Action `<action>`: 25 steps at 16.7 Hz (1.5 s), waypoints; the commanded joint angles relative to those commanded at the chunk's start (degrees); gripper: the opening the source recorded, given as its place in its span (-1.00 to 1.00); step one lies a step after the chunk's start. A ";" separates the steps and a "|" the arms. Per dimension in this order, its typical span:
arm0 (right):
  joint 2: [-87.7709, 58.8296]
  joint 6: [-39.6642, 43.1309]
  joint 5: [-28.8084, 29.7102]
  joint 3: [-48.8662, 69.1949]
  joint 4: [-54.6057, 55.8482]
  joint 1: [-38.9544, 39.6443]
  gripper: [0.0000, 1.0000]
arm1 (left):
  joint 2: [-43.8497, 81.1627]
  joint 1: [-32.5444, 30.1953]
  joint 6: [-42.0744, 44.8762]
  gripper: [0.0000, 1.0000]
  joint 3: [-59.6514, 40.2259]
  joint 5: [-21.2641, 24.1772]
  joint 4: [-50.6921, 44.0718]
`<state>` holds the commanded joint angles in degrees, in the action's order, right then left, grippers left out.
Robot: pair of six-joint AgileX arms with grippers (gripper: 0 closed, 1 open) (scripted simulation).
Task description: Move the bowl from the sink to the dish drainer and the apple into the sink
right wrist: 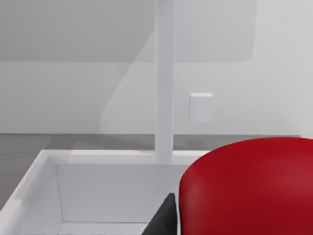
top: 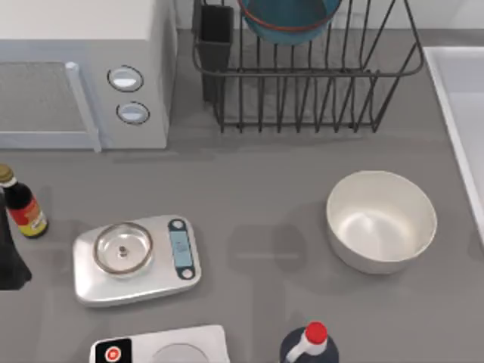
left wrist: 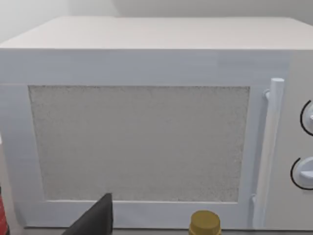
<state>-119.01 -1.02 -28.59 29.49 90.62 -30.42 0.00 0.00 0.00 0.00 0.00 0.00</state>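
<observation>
Top view: the bowl [top: 287, 19] sits in the dish drainer [top: 310, 76], teal with its orange rim line, tilted among the upright bars next to the black utensil cup [top: 215, 38]. That half of the job looks finished. The sink [top: 460, 113] shows as a pale strip at the right edge of the tabletop [top: 265, 197]. Also on the tabletop: a white bowl [top: 382, 219], a kitchen scale [top: 136, 257], a microwave [top: 83, 72], a sauce bottle [top: 21, 204], and a red-capped bottle [top: 306, 344]. A dark piece of the left arm lies at the far left edge, just beside the sauce bottle.

Left wrist view: one dark finger [left wrist: 95, 220] of the left claw is visible, facing the microwave door. Whether that claw is spread or pressed together I cannot tell. It looks parked.

Right wrist view: the apple [right wrist: 247, 188] bulks large and red, tight against a dark finger [right wrist: 164, 218] of the right claw. I take the claw to be pinching it. The sink basin lies directly below and ahead of the claw, with the white faucet post [right wrist: 165, 78] standing at the basin's far rim. Judgement: the apple is being carried above the sink, so the coming move is downward, then release. The right arm is the one placed for it.
</observation>
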 joint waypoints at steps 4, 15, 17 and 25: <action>-7.48 0.17 0.35 -1.36 8.18 0.16 -1.00 | 0.00 0.00 0.00 1.00 0.00 0.00 0.00; -7.99 0.19 0.37 -1.45 8.74 0.17 -0.10 | 0.00 0.00 0.00 1.00 0.00 0.00 0.00; -7.99 0.19 0.37 -1.45 8.74 0.17 0.21 | 0.00 0.00 0.00 1.00 0.00 0.00 0.00; -7.99 0.19 0.37 -1.45 8.74 0.17 1.00 | 0.00 0.00 0.00 1.00 0.00 0.00 0.00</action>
<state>-127.00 -0.83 -28.21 28.04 99.37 -30.25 0.00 0.00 0.00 0.00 0.00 0.00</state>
